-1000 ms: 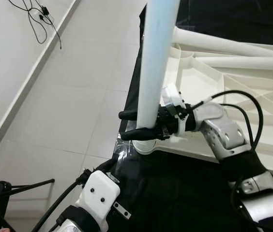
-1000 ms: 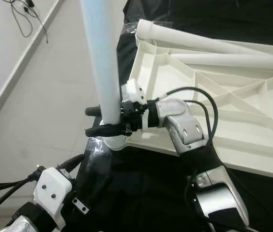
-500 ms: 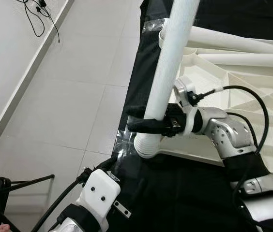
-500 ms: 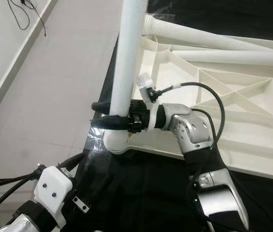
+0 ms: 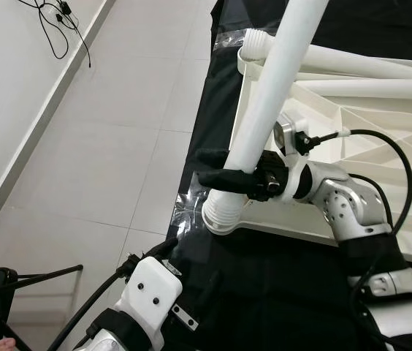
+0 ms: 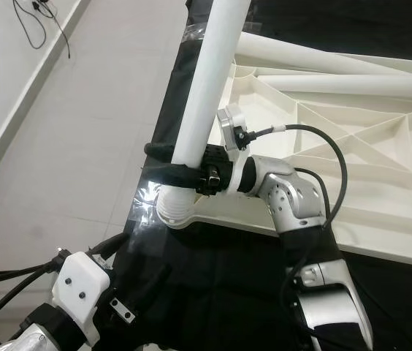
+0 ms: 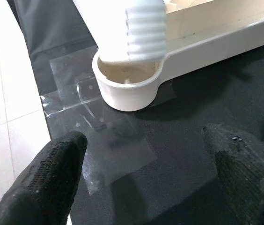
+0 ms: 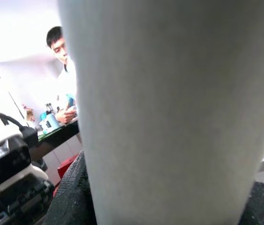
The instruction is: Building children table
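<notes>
leg (image 5: 264, 110) tilted further right | right hand (image 5: 224, 168) grips it | threaded end over socket (image 7: 127, 86)

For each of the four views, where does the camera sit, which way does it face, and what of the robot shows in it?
Left eye view: head camera, looking down at the white table leg clamped in the right gripper, beside the upturned tabletop.
Right eye view: same head camera, same scene; both silver arms show.
Left wrist view: along the left gripper, open, facing the corner socket.
Right wrist view: pressed against the leg; a person stands behind.
Shared: the leg's threaded end above the socket.
</notes>
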Robot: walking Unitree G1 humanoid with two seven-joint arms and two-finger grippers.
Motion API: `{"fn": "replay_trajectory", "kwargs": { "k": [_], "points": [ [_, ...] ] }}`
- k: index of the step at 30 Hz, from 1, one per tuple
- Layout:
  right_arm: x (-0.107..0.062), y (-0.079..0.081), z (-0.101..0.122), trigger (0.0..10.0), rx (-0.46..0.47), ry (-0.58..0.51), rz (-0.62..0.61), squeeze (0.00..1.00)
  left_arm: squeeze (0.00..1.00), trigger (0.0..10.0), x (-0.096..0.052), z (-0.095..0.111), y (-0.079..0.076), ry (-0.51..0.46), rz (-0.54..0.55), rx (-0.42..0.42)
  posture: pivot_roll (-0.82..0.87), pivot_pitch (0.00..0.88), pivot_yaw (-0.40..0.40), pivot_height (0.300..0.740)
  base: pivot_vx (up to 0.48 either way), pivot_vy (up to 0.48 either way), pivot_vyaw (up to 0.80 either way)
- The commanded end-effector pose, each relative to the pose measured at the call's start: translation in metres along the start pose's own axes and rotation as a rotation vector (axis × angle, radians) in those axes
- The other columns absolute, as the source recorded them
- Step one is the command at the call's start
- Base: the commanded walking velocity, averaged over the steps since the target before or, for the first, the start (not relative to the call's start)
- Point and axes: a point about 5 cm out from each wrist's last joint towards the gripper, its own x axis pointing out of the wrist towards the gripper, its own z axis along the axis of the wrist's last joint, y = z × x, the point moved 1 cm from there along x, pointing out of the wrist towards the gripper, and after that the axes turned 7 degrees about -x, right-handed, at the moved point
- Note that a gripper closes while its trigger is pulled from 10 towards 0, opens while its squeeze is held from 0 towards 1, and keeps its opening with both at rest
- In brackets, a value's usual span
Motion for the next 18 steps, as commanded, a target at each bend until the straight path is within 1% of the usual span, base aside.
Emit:
{"fn": "replay_trajectory", "kwargs": {
  "k": [1,2,6,8,10,13,15,18],
  "points": [
    [0.005,0.006,-0.004,10.0,-0.024,0.026,0.035,0.0,0.0,10.0,-0.001,-0.007,0.001,0.035,0.002,-0.001,0.05,0.362,0.096,0.74,0.0,0.0,0.0],
    [0.005,0.007,-0.005,10.0,-0.04,0.041,0.043,0.0,0.0,10.0,-0.001,-0.007,0.001,0.035,0.002,-0.001,0.05,0.362,0.096,0.74,0.0,0.0,0.0],
    [0.007,0.009,-0.018,10.0,-0.174,0.196,0.045,0.0,0.0,10.0,-0.001,-0.007,0.002,0.034,0.002,0.001,0.05,0.364,0.098,0.74,0.0,0.0,0.0],
    [0.007,0.009,-0.018,10.0,-0.174,0.196,0.045,0.0,0.0,10.0,-0.001,-0.007,0.002,0.034,0.002,0.001,0.05,0.364,0.098,0.74,0.0,0.0,0.0],
    [0.008,0.007,-0.024,10.0,-0.259,0.287,0.017,0.0,0.0,10.0,-0.001,-0.007,0.003,0.032,0.001,0.003,0.04,0.365,0.097,0.74,0.0,0.0,0.0],
    [0.008,0.007,-0.024,10.0,-0.259,0.287,0.017,0.0,0.0,10.0,-0.001,-0.007,0.003,0.032,0.001,0.003,0.04,0.365,0.097,0.74,0.0,0.0,0.0],
    [0.006,0.004,-0.028,10.0,-0.306,0.332,-0.009,0.0,0.0,10.0,0.0,-0.006,0.003,0.031,0.001,0.004,0.04,0.366,0.096,0.74,0.0,0.0,0.0],
    [0.005,0.003,-0.031,10.0,-0.358,0.369,-0.011,0.0,0.0,10.0,0.0,-0.006,0.003,0.029,0.001,0.006,0.04,0.366,0.096,0.74,0.0,0.0,0.0]
  ]
}}
